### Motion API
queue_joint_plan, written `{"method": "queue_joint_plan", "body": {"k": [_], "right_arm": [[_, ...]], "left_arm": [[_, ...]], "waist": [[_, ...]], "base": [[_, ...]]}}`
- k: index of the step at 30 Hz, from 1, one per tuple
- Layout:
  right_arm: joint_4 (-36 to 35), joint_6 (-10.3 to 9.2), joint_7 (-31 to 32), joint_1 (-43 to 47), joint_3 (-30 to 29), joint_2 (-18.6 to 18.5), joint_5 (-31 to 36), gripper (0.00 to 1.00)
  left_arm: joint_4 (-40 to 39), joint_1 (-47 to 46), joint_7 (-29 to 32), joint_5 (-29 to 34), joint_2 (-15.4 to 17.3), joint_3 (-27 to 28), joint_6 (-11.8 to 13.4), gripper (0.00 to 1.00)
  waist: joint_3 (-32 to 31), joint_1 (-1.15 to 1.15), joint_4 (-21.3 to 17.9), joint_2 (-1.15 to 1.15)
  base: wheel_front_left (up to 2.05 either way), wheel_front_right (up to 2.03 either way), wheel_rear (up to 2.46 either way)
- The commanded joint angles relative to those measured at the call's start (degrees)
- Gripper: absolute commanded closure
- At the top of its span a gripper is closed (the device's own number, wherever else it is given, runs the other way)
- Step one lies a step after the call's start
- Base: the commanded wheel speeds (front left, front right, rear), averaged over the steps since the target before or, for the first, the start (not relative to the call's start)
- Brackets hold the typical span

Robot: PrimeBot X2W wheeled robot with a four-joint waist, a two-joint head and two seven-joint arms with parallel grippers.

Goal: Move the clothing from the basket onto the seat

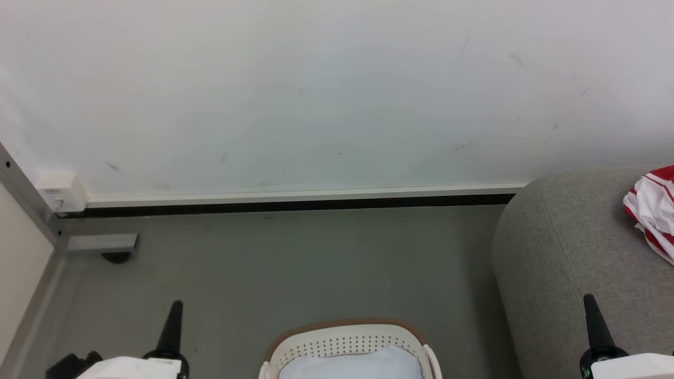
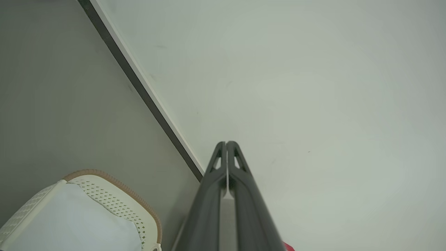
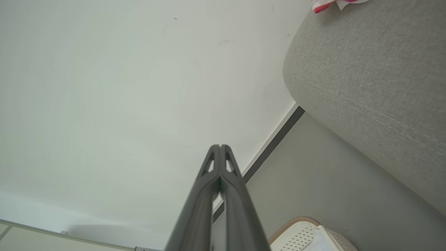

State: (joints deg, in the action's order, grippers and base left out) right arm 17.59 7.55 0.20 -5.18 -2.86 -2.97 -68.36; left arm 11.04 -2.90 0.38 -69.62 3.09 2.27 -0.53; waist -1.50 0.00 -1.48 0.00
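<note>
The white basket (image 1: 345, 343) with its brown rim sits on the floor at the bottom centre of the head view, with a pale bluish-white cloth (image 1: 352, 363) inside it. A red and white garment (image 1: 653, 210) lies on the grey seat (image 1: 568, 252) at the right edge. My left gripper (image 1: 175, 306) is shut and empty, left of the basket. My right gripper (image 1: 588, 301) is shut and empty, over the seat's front. The left wrist view has the left gripper (image 2: 226, 143) and basket (image 2: 115, 202); the right wrist view has the right gripper (image 3: 220, 146), seat (image 3: 369, 80) and garment (image 3: 327, 4).
A pale wall (image 1: 316, 89) with a white skirting strip runs behind the grey floor (image 1: 295, 263). At the left stands a grey metal frame post with a foot (image 1: 100, 245) and a white box (image 1: 60, 192) on the wall.
</note>
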Motion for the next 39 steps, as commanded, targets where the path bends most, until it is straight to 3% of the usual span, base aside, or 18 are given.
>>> {"method": "queue_joint_plan", "body": {"k": [1,39], "right_arm": [[-0.8,-0.07,0.4,-1.2,-0.4,-0.4,-1.8,1.0],[-2.4,-0.1,4.1,-2.3,-1.8,-1.4,-20.5,1.0]], "left_arm": [[-0.6,-1.1,0.4,-1.7,0.2,0.5,-0.4,1.0],[-1.9,-2.9,5.0,-18.2,-0.1,3.8,-1.8,1.0]], "waist": [[0.0,0.0,0.0,0.0],[1.0,0.0,1.1,0.0]], "base": [[0.0,0.0,0.0],[0.0,0.0,0.0]]}}
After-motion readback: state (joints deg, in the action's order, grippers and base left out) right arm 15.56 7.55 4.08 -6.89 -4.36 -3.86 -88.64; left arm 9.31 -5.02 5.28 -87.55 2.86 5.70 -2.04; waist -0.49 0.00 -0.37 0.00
